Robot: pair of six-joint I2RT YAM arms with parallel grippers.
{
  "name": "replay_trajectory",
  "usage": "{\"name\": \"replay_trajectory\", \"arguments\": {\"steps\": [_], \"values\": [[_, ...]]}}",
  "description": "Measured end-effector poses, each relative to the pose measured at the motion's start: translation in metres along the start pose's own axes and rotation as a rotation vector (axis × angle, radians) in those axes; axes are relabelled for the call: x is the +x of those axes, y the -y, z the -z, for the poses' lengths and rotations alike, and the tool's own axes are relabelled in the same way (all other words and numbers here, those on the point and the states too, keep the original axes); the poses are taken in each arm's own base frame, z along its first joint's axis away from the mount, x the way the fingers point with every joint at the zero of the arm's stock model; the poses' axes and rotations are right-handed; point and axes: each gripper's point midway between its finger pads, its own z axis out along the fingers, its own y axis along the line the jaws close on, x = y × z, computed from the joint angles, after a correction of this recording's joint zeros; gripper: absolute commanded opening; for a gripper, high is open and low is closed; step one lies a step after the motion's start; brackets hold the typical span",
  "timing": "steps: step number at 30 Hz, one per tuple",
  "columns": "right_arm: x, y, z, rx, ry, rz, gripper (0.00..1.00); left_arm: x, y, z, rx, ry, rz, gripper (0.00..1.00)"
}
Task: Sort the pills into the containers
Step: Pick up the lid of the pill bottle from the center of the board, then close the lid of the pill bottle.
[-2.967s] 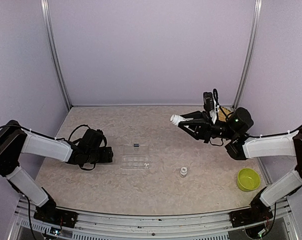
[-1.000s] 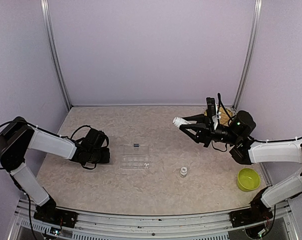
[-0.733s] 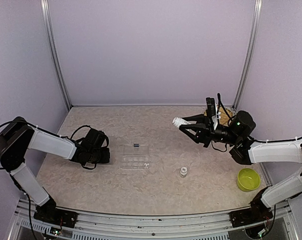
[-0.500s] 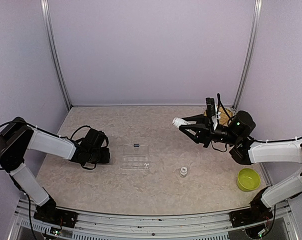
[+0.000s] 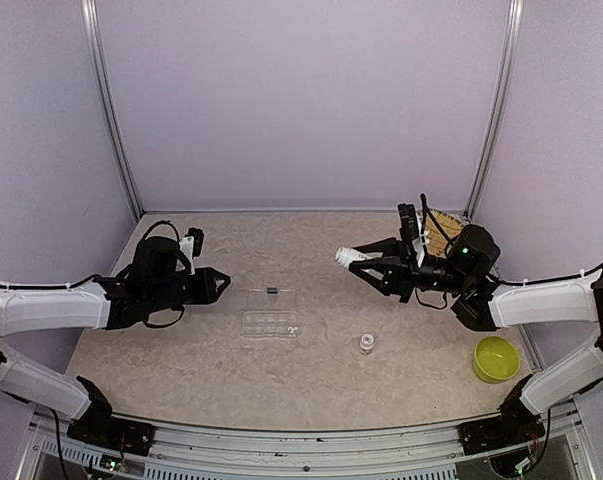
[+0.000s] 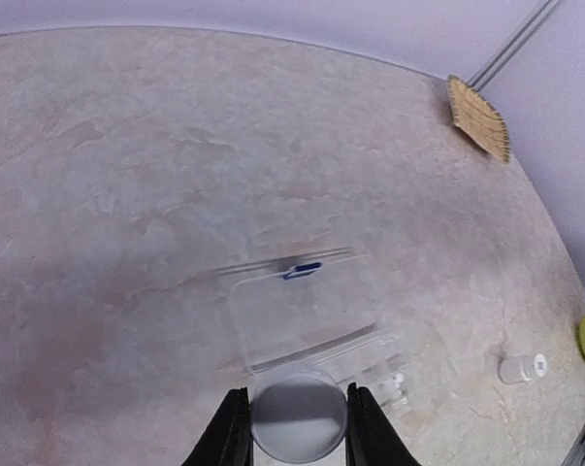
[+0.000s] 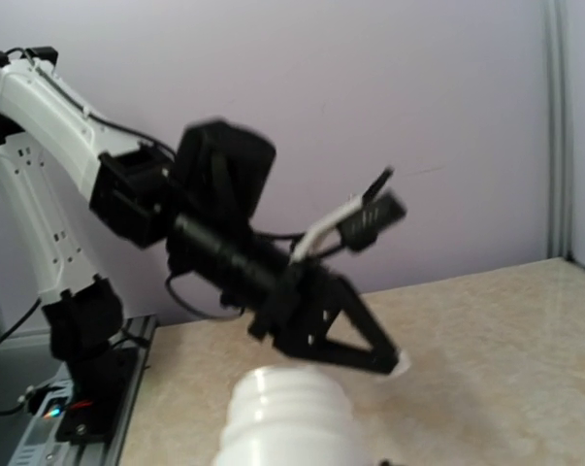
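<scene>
On the desk (image 5: 181,350), between the two arms, we saw the clear box (image 5: 269,323) with its little rooms. Its lid (image 6: 302,311) lay open and flat on the far side. A few tiny white pills (image 5: 293,328) sat in a room at the right end of the box. We could not tell their shape.

Our left pincer (image 5: 218,284) hung just left of the box, up off the desk. It was pinching a round white cap (image 6: 299,417) between its two fingers (image 6: 236,432).

Our right pincer (image 5: 361,263) was up in the air, right of the box and well apart from it. It was gripping a white bottle (image 5: 345,257) that lay on its side, open end pointing left.

A small white bottle (image 5: 367,343) stood on the desk near the box. A green bowl (image 5: 495,358) sat far to the right. A straw basket (image 5: 441,232) lay in the far right corner.
</scene>
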Motion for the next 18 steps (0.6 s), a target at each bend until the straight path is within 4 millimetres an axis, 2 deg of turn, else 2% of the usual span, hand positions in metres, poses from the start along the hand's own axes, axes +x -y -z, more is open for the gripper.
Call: {"name": "replay_trajectory", "arguments": {"steps": [3, 9, 18], "values": [[0.005, -0.006, -0.007, -0.029, -0.012, -0.013, 0.17, -0.011, 0.027, 0.012, 0.117, 0.038, -0.011, 0.29], [0.004, -0.019, -0.024, -0.083, -0.011, -0.013, 0.17, -0.02, 0.083, 0.034, 0.349, 0.073, -0.049, 0.3], [0.006, -0.028, -0.039, -0.122, 0.0, -0.026, 0.17, -0.022, 0.146, 0.063, 0.622, 0.1, -0.081, 0.34]]}}
